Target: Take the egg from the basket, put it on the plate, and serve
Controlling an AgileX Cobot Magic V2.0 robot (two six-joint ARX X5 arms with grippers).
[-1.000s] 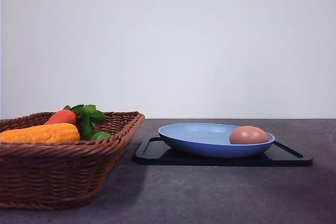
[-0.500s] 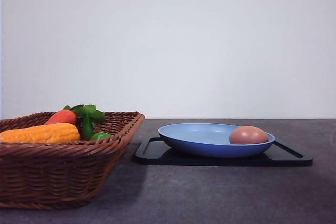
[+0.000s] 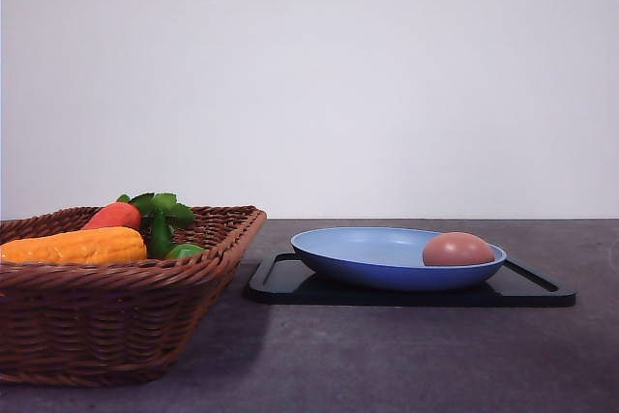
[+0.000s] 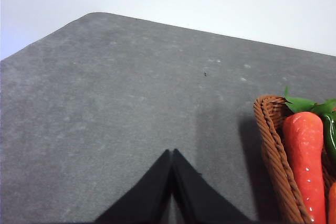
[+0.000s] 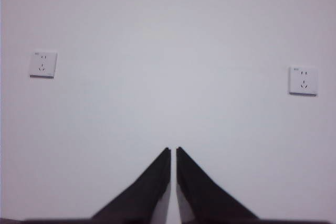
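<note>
basket (image 3: 116,307): brown woven wicker, rough | plate (image 3: 372,260): smooth matt light blue | egg (image 3: 458,250): matt shell | tray (image 3: 290,282): black, slight sheen | table (image 4: 105,103): grey, speckled matt | carrot (image 4: 307,161): glossy, dimpled

The egg (image 3: 458,250) lies in the plate (image 3: 377,263) on a tray (image 3: 280,282), right of the basket (image 3: 116,321).

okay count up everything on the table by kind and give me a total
Vegetables in the basket: 3, carrot, corn cob, green vegetable
Egg: 1
Basket: 1
Plate: 1
Tray: 1
Total: 7
</note>
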